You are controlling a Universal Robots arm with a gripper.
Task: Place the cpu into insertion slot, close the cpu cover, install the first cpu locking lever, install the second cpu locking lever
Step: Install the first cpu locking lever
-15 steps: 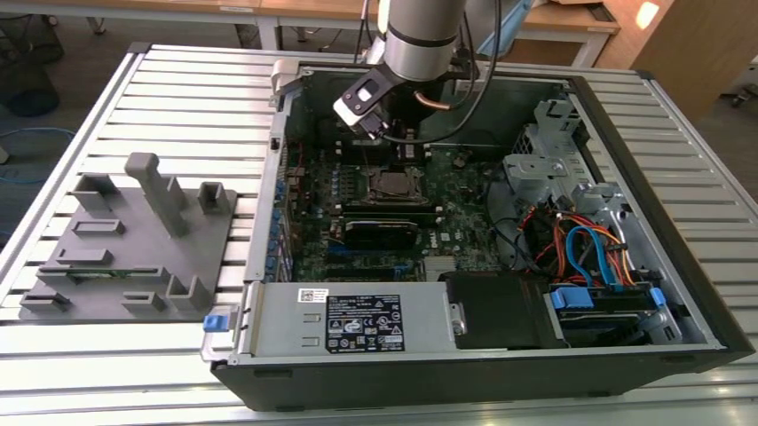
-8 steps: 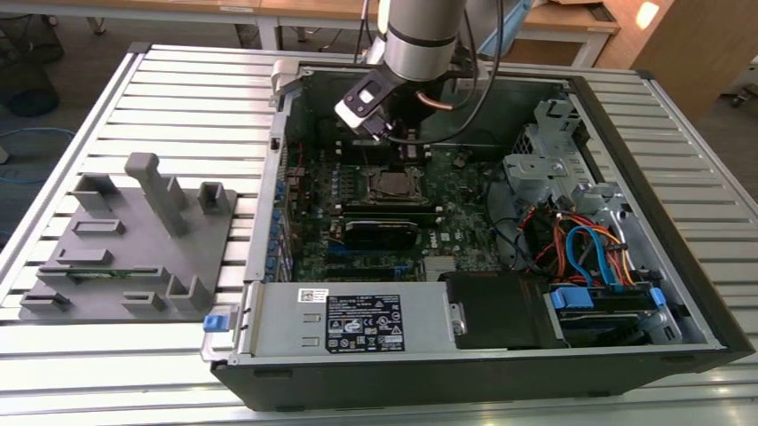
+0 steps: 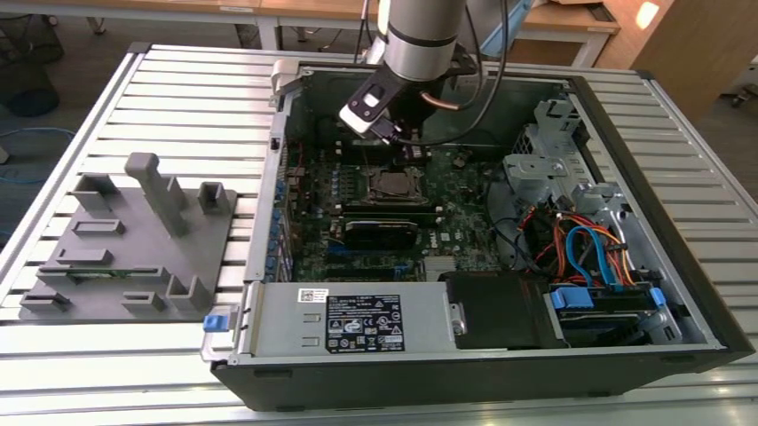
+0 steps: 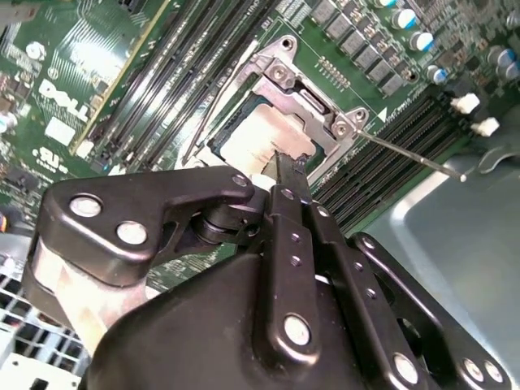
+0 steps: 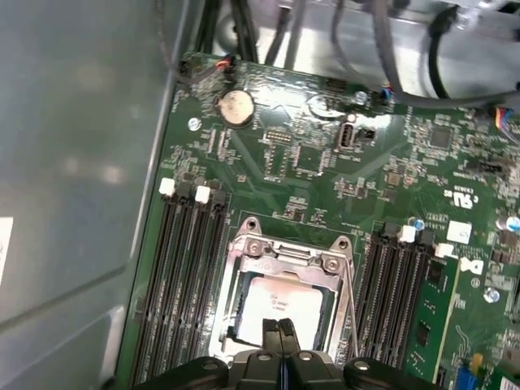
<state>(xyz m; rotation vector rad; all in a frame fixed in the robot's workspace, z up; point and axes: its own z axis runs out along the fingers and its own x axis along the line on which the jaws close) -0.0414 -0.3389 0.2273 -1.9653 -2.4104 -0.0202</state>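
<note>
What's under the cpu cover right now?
The cpu: its silver top shows through the window of the cpu cover in the first wrist view. Whatever lies beneath the chip is hidden, and the gripper, fingers together, blocks one edge of the frame.

The hand [image 5: 280, 325] hides one edge of the cpu [image 5: 276, 296].

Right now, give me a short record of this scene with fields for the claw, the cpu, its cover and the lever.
claw: shut, nothing between the tips, at the cpu cover's edge
cpu: lying in the insertion slot
cpu cover: down, framing the cpu
lever: thin rod angling out from the socket corner; cannot tell if latched
board: green, memory slots on both sides of the socket
</note>
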